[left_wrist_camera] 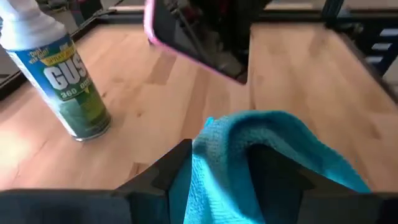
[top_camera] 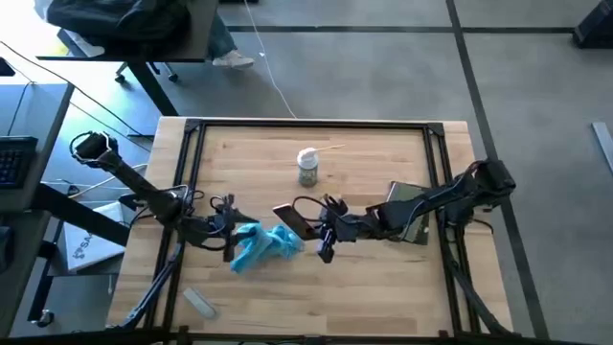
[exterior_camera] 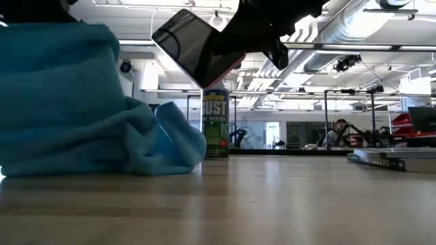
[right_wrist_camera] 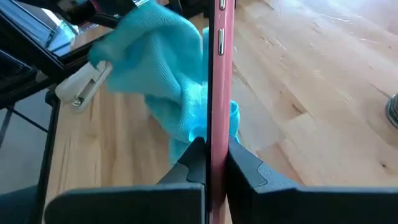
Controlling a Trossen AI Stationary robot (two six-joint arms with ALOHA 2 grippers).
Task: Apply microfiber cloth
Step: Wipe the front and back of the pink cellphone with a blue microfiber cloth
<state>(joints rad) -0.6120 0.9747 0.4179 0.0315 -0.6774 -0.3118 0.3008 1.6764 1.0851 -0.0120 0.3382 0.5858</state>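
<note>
The teal microfiber cloth [top_camera: 263,244] lies bunched on the table left of centre, and my left gripper [top_camera: 233,238] is shut on its left part. Just right of the cloth, my right gripper [top_camera: 318,232] is shut on a dark phone in a pink case [top_camera: 290,218]. The phone hangs above the table, close over the cloth's right end. In the low view the phone [exterior_camera: 197,47] is tilted, above and right of the cloth [exterior_camera: 75,102]. In the right wrist view the phone [right_wrist_camera: 219,74] stands edge-on in front of the cloth [right_wrist_camera: 158,62]. My left gripper holds a raised, bunched fold of the cloth [left_wrist_camera: 242,149] between its two fingers [left_wrist_camera: 165,177], coming from the table's left. How many layers cannot be told. The cloth's lower part [exterior_camera: 102,163] rests on the table. My right gripper pinches the phone's two flat faces near one end [right_wrist_camera: 217,146] between its two fingers [right_wrist_camera: 245,165], coming roughly level from the table's right. The phone is lifted clear of the table and tilted, its free end toward the cloth.
A green spray can with a white cap [top_camera: 307,165] stands upright behind the phone. Dark-covered books lie flat under the right arm. A small white object [top_camera: 201,302] lies near the front left corner. Bare wood [top_camera: 383,287] stretches along the near side.
</note>
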